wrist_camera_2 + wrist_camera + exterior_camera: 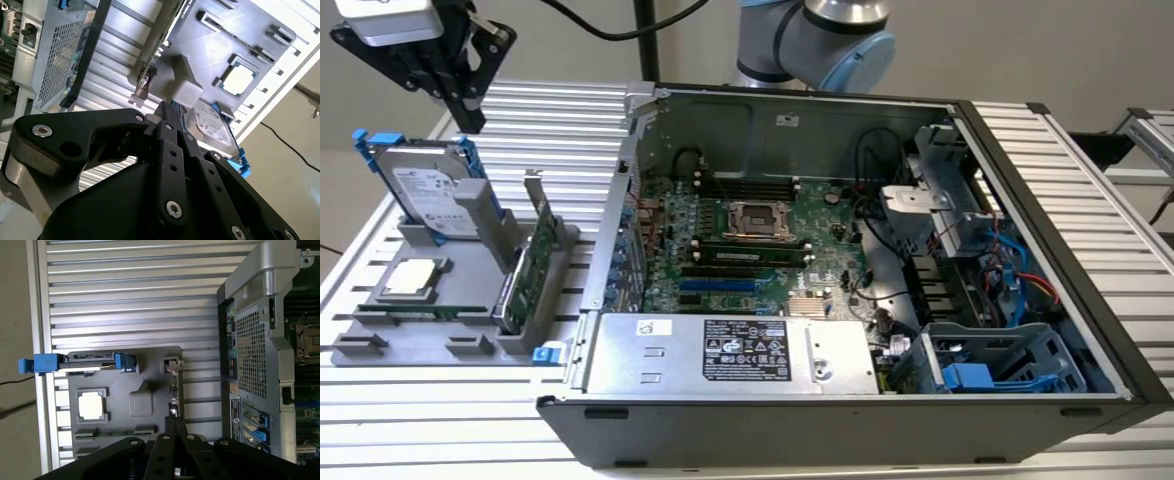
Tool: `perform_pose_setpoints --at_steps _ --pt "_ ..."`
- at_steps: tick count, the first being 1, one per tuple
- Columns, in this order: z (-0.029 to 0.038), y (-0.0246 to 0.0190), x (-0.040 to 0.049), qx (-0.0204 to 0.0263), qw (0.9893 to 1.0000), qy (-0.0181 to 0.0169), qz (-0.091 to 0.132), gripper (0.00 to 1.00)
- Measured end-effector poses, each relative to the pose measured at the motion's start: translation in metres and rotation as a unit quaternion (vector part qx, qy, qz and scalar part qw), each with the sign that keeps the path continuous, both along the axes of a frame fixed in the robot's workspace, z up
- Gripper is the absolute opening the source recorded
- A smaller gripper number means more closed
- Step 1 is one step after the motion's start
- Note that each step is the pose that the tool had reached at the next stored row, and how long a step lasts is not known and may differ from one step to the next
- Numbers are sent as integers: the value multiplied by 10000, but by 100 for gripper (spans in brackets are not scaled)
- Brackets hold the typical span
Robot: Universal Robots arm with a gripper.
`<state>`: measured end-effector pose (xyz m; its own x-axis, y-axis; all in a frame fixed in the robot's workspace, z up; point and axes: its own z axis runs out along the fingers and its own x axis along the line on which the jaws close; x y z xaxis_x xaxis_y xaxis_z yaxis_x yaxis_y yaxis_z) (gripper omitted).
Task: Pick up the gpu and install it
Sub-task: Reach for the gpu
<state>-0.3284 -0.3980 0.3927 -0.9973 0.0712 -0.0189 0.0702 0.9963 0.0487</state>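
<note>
My pincer (467,121) hangs at eleven o'clock in the exterior view. Its fingers are drawn narrow with nothing between them, and it sits high above the tray (360,350), touching nothing.

The gpu (534,262) stands on edge in that grey tray at nine o'clock. Its silver bracket points up and it lies just beside the case (854,437). From the gpu, a hard drive (434,190) in blue rails stands upright at ten o'clock, and a square chip (411,278) lies flat at nine.

The open case fills the middle, and its green board (747,240) lies bare inside.

Tray and case both rest on a table (547,120) of ribbed aluminium slats. My arm (834,40) rises behind the case at twelve o'clock, against a plain beige wall (1027,50). In the first wrist view a dull tan floor (15,300) runs past the table's edge.
</note>
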Motion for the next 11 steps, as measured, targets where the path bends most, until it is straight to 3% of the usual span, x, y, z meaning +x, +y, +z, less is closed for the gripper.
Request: perform_pose_setpoints --at_steps 5,11 --pt "0 -9 1 0 10000 0 1 0" --pt "0 -67 1 0 10000 0 0 0"
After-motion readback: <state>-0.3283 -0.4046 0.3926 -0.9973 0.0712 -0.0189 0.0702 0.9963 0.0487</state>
